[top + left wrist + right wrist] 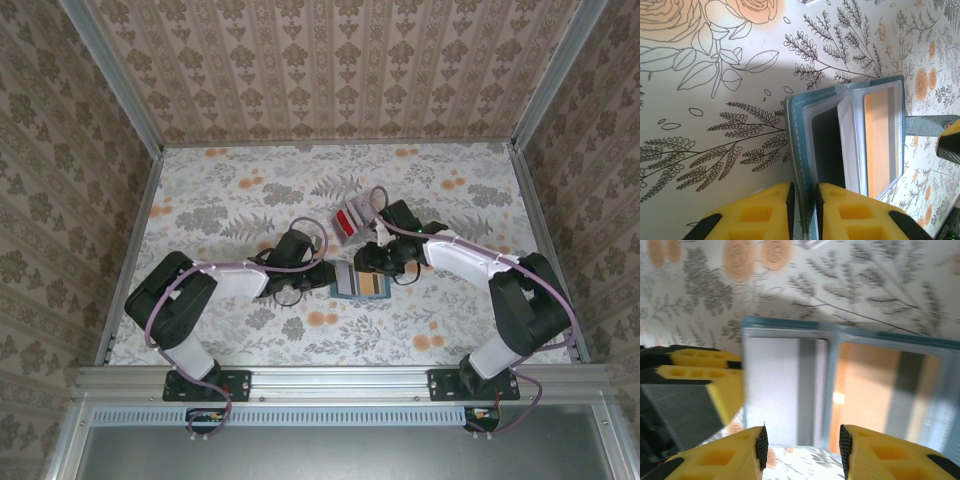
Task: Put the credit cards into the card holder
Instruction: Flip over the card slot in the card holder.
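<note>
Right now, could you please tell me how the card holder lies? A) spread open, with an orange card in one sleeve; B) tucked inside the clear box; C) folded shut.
A: the card holder is spread open, and an orange card shows through one clear sleeve.

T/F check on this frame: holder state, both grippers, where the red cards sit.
1. The card holder lies open on the table. True.
2. The right gripper grips a red card. False: its jaws stand apart with nothing between them.
3. The left gripper has a finger on each side of one edge of the card holder. True.
4. The red cards are stacked on the card holder. False: they sit apart from it, farther from the arm bases.
</note>
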`<state>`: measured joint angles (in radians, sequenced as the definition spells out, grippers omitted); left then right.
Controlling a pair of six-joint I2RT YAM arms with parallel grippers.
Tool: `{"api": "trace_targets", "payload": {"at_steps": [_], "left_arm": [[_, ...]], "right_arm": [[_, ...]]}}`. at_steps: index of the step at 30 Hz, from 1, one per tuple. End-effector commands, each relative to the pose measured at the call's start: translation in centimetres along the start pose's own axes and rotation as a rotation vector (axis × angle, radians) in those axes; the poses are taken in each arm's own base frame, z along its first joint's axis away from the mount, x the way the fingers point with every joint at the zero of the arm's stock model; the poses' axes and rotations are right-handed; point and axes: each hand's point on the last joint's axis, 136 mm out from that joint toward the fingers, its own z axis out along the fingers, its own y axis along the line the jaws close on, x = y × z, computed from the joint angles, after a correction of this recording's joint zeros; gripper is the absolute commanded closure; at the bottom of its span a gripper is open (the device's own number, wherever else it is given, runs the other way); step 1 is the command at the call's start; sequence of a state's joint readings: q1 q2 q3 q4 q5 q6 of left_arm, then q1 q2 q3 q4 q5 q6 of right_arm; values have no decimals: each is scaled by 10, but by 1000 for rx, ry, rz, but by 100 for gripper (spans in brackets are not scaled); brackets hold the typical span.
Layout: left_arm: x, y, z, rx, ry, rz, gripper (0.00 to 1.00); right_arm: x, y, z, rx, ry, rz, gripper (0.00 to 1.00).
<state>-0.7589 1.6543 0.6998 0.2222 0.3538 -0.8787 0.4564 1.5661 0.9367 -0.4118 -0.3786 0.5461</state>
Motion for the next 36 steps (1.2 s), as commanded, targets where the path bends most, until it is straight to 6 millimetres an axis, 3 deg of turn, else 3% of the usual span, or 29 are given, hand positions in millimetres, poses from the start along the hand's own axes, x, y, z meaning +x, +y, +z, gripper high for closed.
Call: {"api": "trace_targets", "payload": {"at_steps": [1, 7, 20, 27, 36], "left_arm": [[1, -2, -1, 7, -9, 0, 81], [3, -3, 3, 16, 3, -3, 83], [5, -2, 0, 9, -4, -1, 83], [5, -2, 2, 12, 2, -1, 83], [6, -4, 3, 14, 2, 2, 84]], "right_arm": [[19, -34, 0, 107, 45, 31, 55], [25, -43, 15, 114, 69, 47, 55], [24, -58, 23, 179, 74, 37, 55], [25, -46, 29, 116, 81, 50, 55], [10, -7, 23, -50, 50, 48, 55]]}}
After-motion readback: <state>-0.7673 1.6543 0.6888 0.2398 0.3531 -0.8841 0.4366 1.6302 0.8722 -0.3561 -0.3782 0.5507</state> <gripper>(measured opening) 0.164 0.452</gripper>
